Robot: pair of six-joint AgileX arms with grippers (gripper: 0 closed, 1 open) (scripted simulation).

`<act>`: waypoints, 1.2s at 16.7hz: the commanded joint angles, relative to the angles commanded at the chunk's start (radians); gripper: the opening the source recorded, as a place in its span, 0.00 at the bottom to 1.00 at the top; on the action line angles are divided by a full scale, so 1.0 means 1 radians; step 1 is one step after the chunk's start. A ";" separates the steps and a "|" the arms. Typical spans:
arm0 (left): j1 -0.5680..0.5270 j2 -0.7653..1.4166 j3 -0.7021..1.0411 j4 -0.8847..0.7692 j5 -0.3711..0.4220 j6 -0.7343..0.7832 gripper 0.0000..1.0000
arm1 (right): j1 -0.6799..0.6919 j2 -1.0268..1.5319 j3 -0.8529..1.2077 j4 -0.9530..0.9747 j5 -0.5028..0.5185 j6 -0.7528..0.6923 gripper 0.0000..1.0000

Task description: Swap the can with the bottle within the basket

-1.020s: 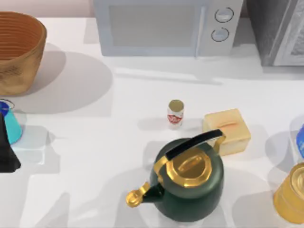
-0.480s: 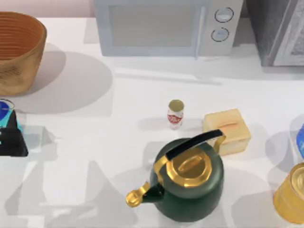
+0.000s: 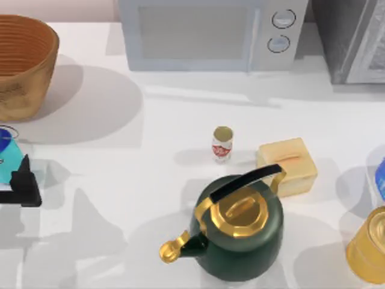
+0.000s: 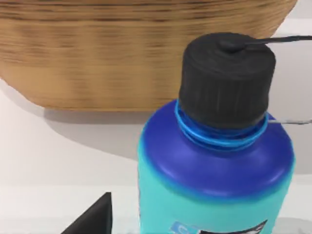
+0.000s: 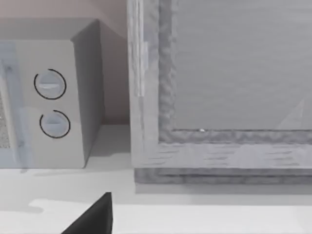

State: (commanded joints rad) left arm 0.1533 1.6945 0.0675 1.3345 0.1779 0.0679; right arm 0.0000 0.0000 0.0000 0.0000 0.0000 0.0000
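Observation:
A teal bottle [image 3: 7, 161] with a blue shoulder and black screw cap [image 4: 225, 83] stands at the table's far left edge, just in front of the brown wicker basket [image 3: 24, 66]. My left gripper [image 3: 19, 176] is low beside the bottle on its near right side and open. One dark fingertip [image 4: 92, 219] shows clear of the bottle's body [image 4: 214, 165], and the basket wall [image 4: 122, 58] lies behind. The small can [image 3: 222, 143], with a gold top and white-and-red label, stands upright at mid-table. The right wrist view has one dark fingertip [image 5: 92, 219] of my parked right gripper, open.
A microwave [image 3: 207, 33] and a grey cabinet [image 3: 355, 36] line the back. A dark green kettle [image 3: 240, 232] with gold trim stands at front centre, and a pale yellow block [image 3: 287, 165] is behind it. A gold canister [image 3: 370, 244] and a blue object [image 3: 380, 174] sit at the right edge.
My left gripper has shifted a little to the right and turned, so more of the teal bottle shows. The bottle, the can and the basket have not moved.

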 joint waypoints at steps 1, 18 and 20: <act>0.004 0.039 0.002 0.031 0.004 0.002 1.00 | 0.000 0.000 0.000 0.000 0.000 0.000 1.00; -0.038 0.302 0.225 0.066 -0.031 -0.010 1.00 | 0.000 0.000 0.000 0.000 0.000 0.000 1.00; -0.040 0.308 0.232 0.065 -0.033 -0.010 1.00 | 0.000 0.000 0.000 0.000 0.000 0.000 1.00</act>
State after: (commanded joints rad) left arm 0.1137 2.0030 0.2995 1.3995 0.1452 0.0574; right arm 0.0000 0.0000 0.0000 0.0000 0.0000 0.0000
